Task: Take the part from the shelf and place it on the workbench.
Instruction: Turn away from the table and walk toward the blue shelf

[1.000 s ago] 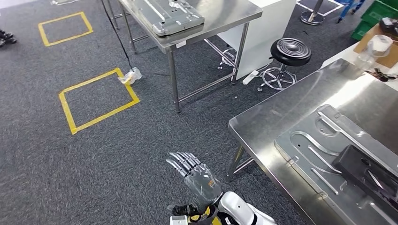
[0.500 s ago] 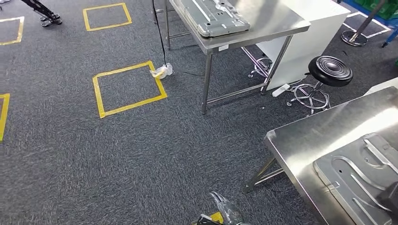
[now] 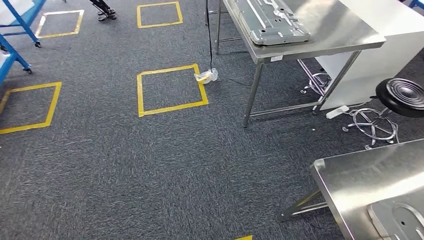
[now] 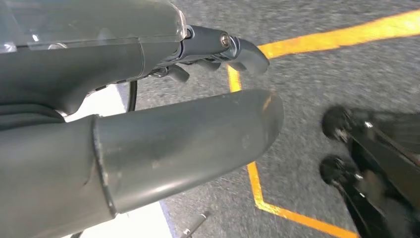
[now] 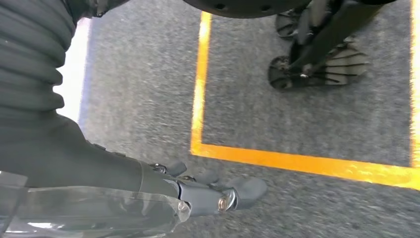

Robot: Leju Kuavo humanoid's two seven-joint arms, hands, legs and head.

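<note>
My left hand (image 4: 148, 114) hangs over grey carpet (image 3: 150, 165), thumb and dark fingers apart, holding nothing. My right hand (image 5: 148, 193) hangs the same way, fingers loosely spread and bare, above a yellow tape line (image 5: 307, 163) on the floor. From the head camera I see tape squares (image 3: 170, 90) marked on the carpet, a steel table (image 3: 325, 30) carrying a grey pressed-metal panel (image 3: 270, 20), a black stool (image 3: 400, 95) beside it, and the corner of a nearer steel bench (image 3: 360, 185) at lower right with another panel's edge (image 3: 400, 222). A blue frame (image 3: 20, 30) at the far left may be the shelf; I cannot tell, and I cannot say which object is the part to fetch. The risks, as I judge them: catching a foot on the cable and plastic wrap (image 3: 207, 76) lying by the table leg, or clipping the near bench corner while walking. I can read no brand, label or writing anywhere.
</note>
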